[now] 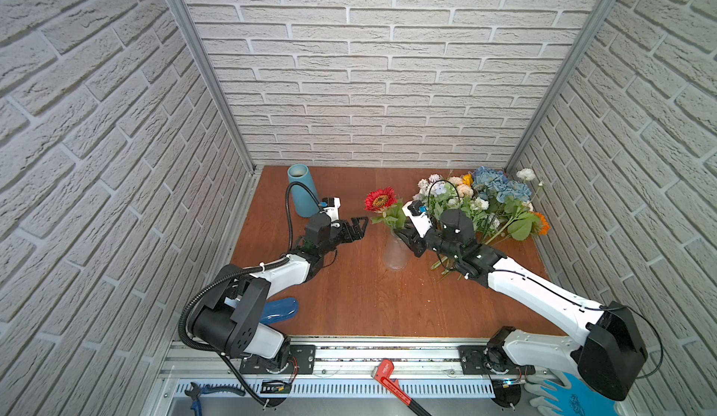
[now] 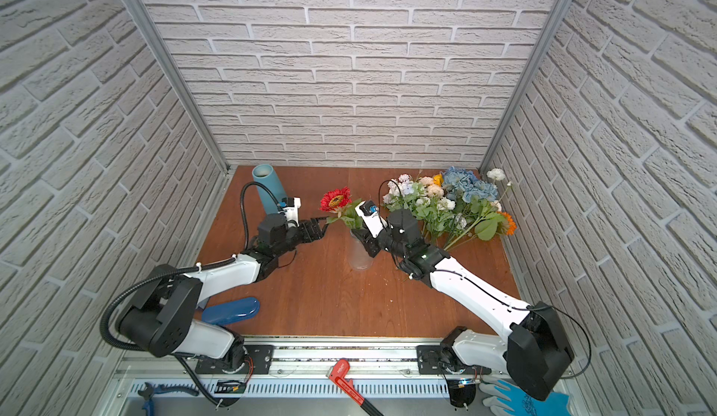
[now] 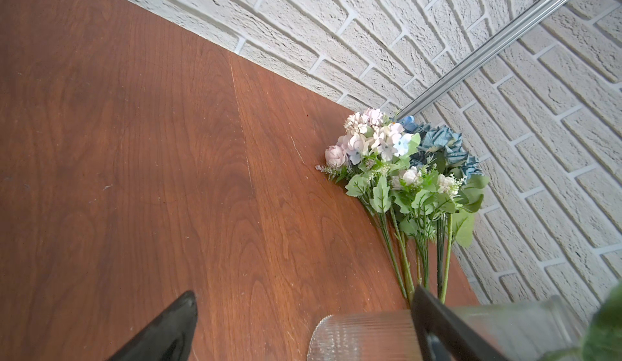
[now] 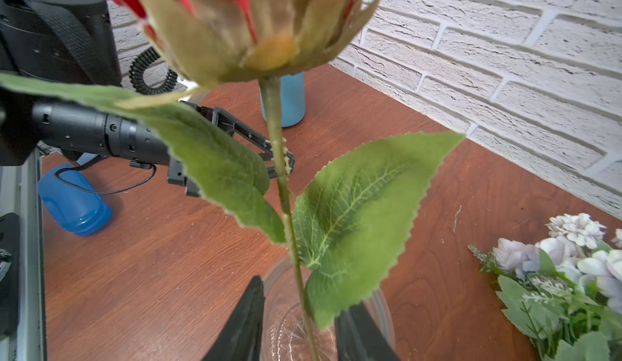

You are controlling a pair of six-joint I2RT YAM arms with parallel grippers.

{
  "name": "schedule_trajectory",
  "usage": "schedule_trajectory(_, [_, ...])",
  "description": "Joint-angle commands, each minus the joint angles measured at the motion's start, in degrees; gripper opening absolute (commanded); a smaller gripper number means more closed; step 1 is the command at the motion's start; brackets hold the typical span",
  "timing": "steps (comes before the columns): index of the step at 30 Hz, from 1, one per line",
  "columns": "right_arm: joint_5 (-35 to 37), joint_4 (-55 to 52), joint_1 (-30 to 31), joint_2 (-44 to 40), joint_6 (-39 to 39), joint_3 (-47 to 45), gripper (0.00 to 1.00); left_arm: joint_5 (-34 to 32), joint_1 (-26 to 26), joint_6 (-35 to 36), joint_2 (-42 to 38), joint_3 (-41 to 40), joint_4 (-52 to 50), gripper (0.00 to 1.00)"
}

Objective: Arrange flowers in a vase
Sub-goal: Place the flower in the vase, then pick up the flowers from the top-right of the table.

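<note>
A red flower with broad green leaves stands with its stem in a clear glass vase mid-table. My right gripper is open at the vase's mouth; its black fingers flank the stem without touching it. My left gripper is open just left of the flower, holding nothing, and the ribbed vase lies close ahead of it. The other flowers lie in a mixed heap at the back right.
A tall teal cylinder stands at the back left. A blue oblong container lies on its side at the front left beside my left arm. Brick-patterned walls close three sides. A red wrench, pliers and gloves lie off the front edge.
</note>
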Motion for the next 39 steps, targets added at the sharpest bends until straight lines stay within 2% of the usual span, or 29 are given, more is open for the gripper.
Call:
schedule_trajectory(1, [1.1,-5.4,0.4,-4.9,1.2,1.8,0.37,0.1,-0.3,0.7,0.4,1.6,3.4,0.98])
schedule_trajectory(4, [6.2,-9.6,0.2,-8.9,2.9,2.0,0.39,-0.2,-0.4,0.7,0.8,1.7,3.6,0.98])
schedule_trajectory(6, [10.4,-11.7,0.1,-10.8,2.9,2.2,0.47,-0.5,-0.5,0.5,1.0,1.6,4.0,0.98])
schedule_trajectory(8, [14.1,-13.8,-0.5,-11.4,3.2,3.0,0.52,-1.3,-0.6,0.0,1.1,1.4,4.7,0.98])
schedule_trajectory(10, [16.5,-16.2,-1.8,-10.8,4.8,4.0,0.53,-2.1,-0.7,-0.5,1.1,1.2,5.2,0.98])
schedule_trajectory(13, [15.2,-17.5,-6.0,-9.4,8.4,4.0,0.54,-2.9,-0.8,-0.7,0.8,1.1,5.2,0.98])
schedule_trajectory(17, [9.4,-16.7,-13.5,-6.8,12.7,3.0,0.52,-3.7,-0.9,-0.6,0.1,0.5,4.9,0.98])
schedule_trajectory(24, [10.0,-20.8,-19.4,3.9,15.5,5.6,0.47,-5.0,-0.9,0.2,-0.6,-0.3,3.5,0.98])
schedule_trajectory(31, [13.9,-28.9,-20.1,19.3,15.4,15.4,0.46,-5.5,-0.9,1.1,0.0,-0.1,3.1,0.98])
schedule_trajectory(39, [20.5,-32.4,-20.5,31.0,15.5,24.5,0.45,-5.7,-0.7,2.7,0.0,-0.6,2.9,0.98])
